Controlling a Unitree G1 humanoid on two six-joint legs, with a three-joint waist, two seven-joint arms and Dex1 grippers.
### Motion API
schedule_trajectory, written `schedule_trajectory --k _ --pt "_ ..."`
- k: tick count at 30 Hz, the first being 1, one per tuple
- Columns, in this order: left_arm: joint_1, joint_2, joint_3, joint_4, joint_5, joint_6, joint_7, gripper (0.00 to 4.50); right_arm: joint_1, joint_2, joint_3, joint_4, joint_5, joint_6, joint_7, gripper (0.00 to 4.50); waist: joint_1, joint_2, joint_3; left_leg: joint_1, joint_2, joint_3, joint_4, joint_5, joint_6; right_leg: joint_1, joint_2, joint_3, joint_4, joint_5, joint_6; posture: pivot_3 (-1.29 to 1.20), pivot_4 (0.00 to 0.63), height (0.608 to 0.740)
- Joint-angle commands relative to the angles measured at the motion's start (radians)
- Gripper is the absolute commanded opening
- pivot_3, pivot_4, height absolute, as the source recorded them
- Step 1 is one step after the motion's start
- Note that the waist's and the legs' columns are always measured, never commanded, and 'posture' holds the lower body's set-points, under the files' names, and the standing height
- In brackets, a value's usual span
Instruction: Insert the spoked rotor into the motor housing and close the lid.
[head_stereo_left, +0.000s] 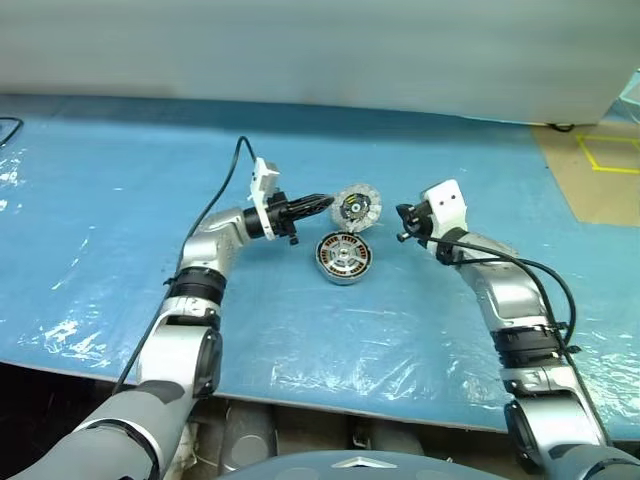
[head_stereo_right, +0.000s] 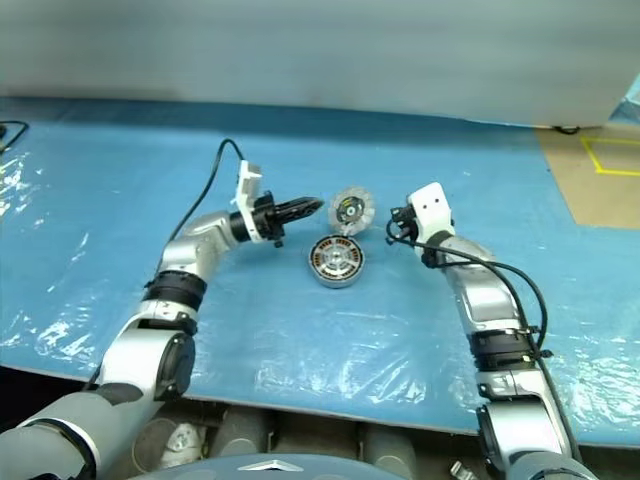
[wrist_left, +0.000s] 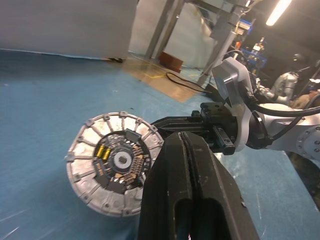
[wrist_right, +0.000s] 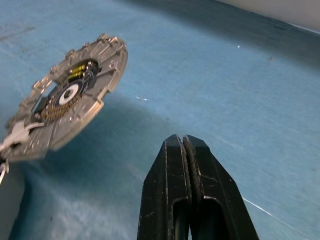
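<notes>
Blue plastic-covered desk (head_stereo_left: 120, 200), with the motor housing (head_stereo_left: 344, 257) lying flat at centre and the lid (head_stereo_left: 357, 208) propped on edge just behind it. Both rigid metal, probably weighty and slick; best taken by the rim, clear of windings. Left pincer (head_stereo_left: 322, 203) pressed together beside the lid's edge, right pincer (wrist_right: 184, 145) likewise pressed together on nothing.

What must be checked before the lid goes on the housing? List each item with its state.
1. Grip on the lid: the left gripper is shut on nothing beside the rim of the lid, which stands on its edge on the table. Not ok.
2. Lid over the motor housing: it stands tilted and beyond the housing, not above it. Not ok.
3. Housing lying flat on the table, windings facing up. Ok.
4. Rotor seated in the housing. Cannot tell.
5. Right gripper out of the way: shut, empty, beside the lid and not touching it. Ok.
</notes>
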Motion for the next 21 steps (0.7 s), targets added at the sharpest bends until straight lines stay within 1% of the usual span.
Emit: schedule_trajectory --k 1,5,8,10,13,19,21 --pt "0.056 0.02 -0.004 -0.163 -0.057 0.069 0.037 0.02 -0.073 0.048 -0.019 0.122 0.005 -0.06 -0.014 0.0 0.001 0.0 0.0 0.0 0.0 0.0 0.0 0.0 0.0 0.0 0.0 0.0 0.0 -0.002 -0.003 0.0 0.15 0.74" --pt "0.144 0.045 -0.015 -0.272 -0.081 0.116 0.08 0.02 -0.162 0.132 -0.079 0.287 0.103 -0.07 0.052 0.0 -0.001 0.001 0.0 0.0 0.0 0.001 0.001 0.0 0.0 0.0 -0.001 0.0 0.001 -0.002 -0.003 0.0 0.15 0.74" --pt "0.195 0.059 -0.026 -0.335 -0.103 0.154 0.095 0.02 -0.2 0.167 -0.134 0.35 0.181 -0.076 0.125 0.0 0.001 0.001 0.0 0.0 0.001 0.001 0.001 0.0 0.0 -0.001 0.0 0.0 0.003 -0.003 -0.005 0.0 0.15 0.74" --pt "0.238 0.087 -0.03 -0.382 -0.122 0.183 0.089 0.02 -0.208 0.182 -0.157 0.352 0.233 -0.068 0.191 0.0 0.0 0.001 0.0 -0.001 0.002 0.001 0.002 0.0 0.0 -0.002 0.0 0.0 0.006 -0.004 -0.007 0.0 0.15 0.74" --pt "0.282 0.139 -0.027 -0.421 -0.137 0.202 0.084 0.02 -0.205 0.186 -0.173 0.347 0.272 -0.052 0.245 0.0 0.0 0.001 0.001 -0.001 0.005 0.001 0.003 0.0 0.0 -0.004 0.002 -0.001 0.009 -0.005 -0.009 0.0 0.15 0.74" --pt "0.388 0.312 -0.144 -0.489 -0.077 0.21 -0.006 0.02 -0.164 0.174 -0.156 0.256 0.303 -0.005 0.324 0.0 -0.003 0.002 0.001 0.0 0.008 0.002 0.005 -0.001 -0.001 -0.003 0.004 -0.002 0.012 -0.007 -0.011 0.0 0.15 0.74" --pt "0.401 0.34 -0.172 -0.496 -0.068 0.207 -0.013 0.02 -0.14 0.157 -0.107 0.216 0.264 -0.009 0.352 0.0 -0.002 0.002 0.001 0.0 0.008 0.003 0.005 -0.001 -0.001 -0.003 0.004 -0.002 0.011 -0.007 -0.011 0.0 0.15 0.74"
